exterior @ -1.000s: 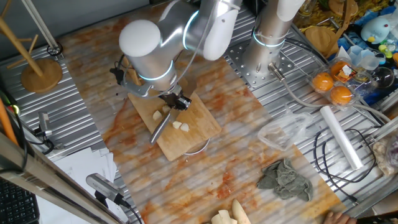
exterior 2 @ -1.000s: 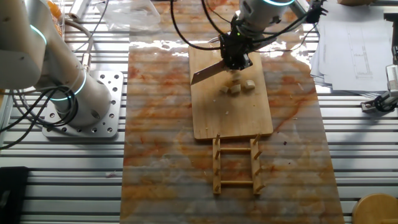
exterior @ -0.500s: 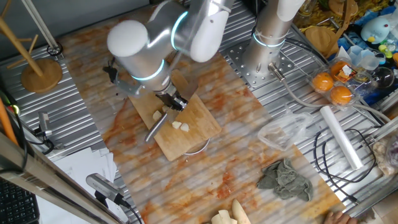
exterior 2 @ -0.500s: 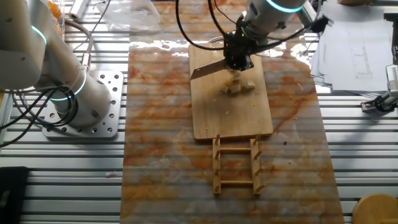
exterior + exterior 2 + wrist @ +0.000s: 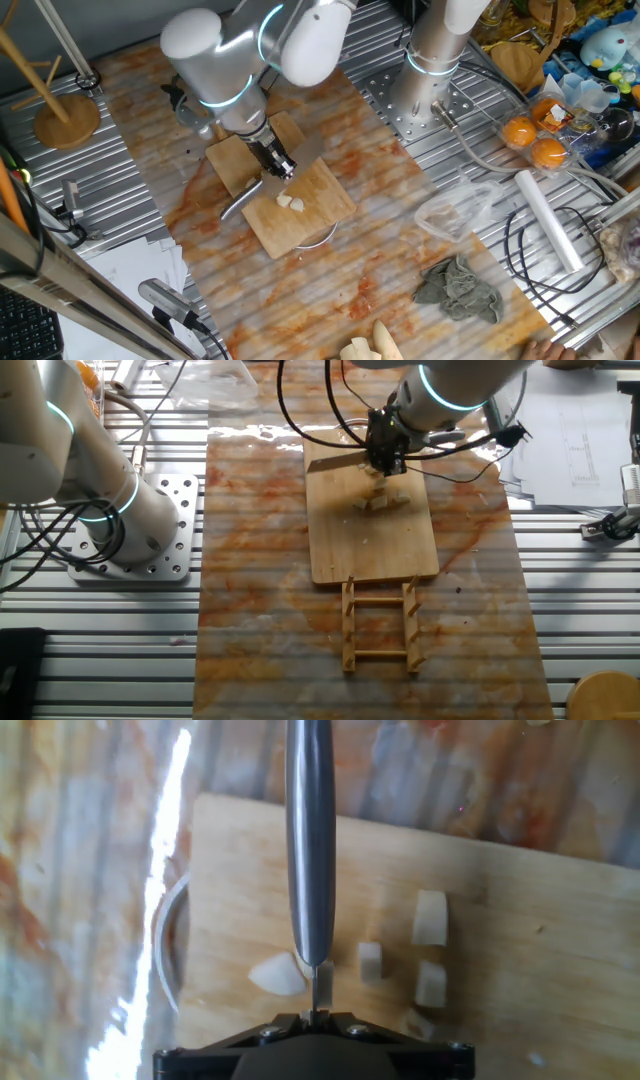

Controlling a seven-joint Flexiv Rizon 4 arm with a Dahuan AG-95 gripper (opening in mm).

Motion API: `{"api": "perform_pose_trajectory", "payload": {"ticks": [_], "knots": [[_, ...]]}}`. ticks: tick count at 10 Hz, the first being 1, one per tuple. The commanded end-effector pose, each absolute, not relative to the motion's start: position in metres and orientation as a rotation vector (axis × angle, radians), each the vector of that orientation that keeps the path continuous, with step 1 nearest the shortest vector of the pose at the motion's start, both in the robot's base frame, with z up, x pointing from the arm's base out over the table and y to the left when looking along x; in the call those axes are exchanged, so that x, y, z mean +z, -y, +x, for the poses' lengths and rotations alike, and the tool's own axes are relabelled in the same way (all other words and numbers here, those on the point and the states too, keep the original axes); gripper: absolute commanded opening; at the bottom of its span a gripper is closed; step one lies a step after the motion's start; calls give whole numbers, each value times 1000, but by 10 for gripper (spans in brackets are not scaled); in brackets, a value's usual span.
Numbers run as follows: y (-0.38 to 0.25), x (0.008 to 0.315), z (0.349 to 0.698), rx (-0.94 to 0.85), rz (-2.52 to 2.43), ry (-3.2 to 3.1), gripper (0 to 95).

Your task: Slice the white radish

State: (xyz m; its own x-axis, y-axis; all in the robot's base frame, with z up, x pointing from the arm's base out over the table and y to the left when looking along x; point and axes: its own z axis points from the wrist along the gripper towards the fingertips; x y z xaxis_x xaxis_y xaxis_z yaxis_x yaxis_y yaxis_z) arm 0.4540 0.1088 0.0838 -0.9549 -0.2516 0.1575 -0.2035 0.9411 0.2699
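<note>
The white radish lies as several small cream-white chunks point(image 5: 290, 203) point(image 5: 378, 503) on a wooden cutting board point(image 5: 320, 190) point(image 5: 370, 550). In the hand view the chunks point(image 5: 430, 918) sit just right of and below the knife, with one larger chunk point(image 5: 277, 976) on its left. My gripper point(image 5: 278, 165) point(image 5: 383, 455) point(image 5: 315, 1015) is shut on the knife's blade, next to the handle. The knife's grey blade point(image 5: 238, 205) point(image 5: 335, 463) point(image 5: 310, 840) points away from the hand over the board, edge-on in the hand view, just off the chunks.
A wooden rack point(image 5: 380, 625) stands by the board's near end. A second arm's base point(image 5: 425, 90) is bolted behind. A plastic bag point(image 5: 450, 215), grey cloth point(image 5: 458, 285), white roll point(image 5: 548, 220), oranges point(image 5: 535, 140) and lumpy cream-yellow pieces point(image 5: 368, 345) lie right. A wooden stand point(image 5: 65, 115) is left.
The arm has risen and shifted slightly, keeping the knife close by the chunks. The blade now lies flatter. The chunks have not moved.
</note>
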Motion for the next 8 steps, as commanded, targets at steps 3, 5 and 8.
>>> {"api": "perform_pose_trajectory", "payload": {"ticks": [3, 5, 8], "knots": [[-112, 89, 452, -377, 358, 2905, 0], [-87, 103, 451, -372, 430, 2896, 0], [-48, 116, 451, -232, 289, 2921, 0]]}}
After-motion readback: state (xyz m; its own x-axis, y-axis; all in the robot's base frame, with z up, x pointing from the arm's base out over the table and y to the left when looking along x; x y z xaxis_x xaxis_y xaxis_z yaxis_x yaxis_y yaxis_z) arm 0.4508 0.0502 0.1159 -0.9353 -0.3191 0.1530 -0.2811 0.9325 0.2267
